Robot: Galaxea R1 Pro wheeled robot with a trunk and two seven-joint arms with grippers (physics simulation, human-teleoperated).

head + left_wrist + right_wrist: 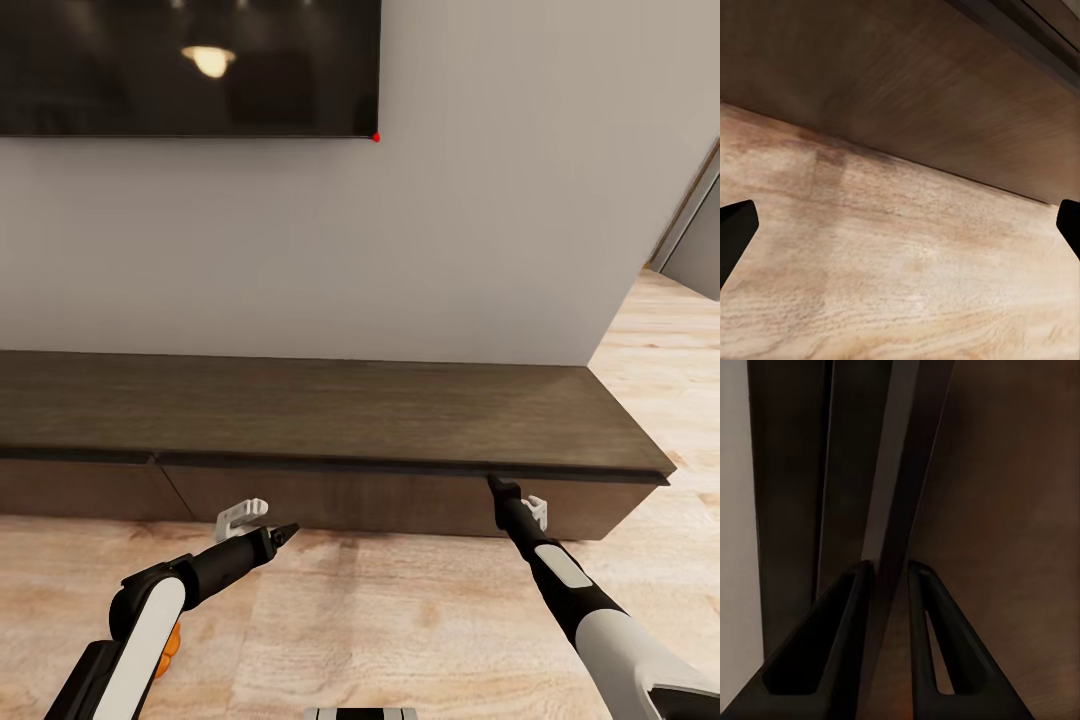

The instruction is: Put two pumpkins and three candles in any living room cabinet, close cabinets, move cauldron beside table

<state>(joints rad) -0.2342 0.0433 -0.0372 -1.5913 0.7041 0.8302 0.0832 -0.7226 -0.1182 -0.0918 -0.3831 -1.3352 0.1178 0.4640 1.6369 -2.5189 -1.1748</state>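
- A pumpkin (pixel 172 640) peeks out orange behind the left forearm, low over the floor (pixel 400 620).
- The left tool (pixel 283 534) hangs in front of the cabinet (pixel 330 410), its fingers (pixel 735 232) spread wide and holding nothing.
- The right tool (pixel 495 485) touches the cabinet's upper front edge, fingers (pixel 937 645) nearly together around the lip.
- Drawer fronts look closed.

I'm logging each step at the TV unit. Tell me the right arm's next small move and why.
Probably hook the drawer's top edge and pull back. The right gripper sits at the groove under the cabinet top, its fingers nearly together against that edge, and the drawer front looks closed. The left gripper hangs open above the floor.
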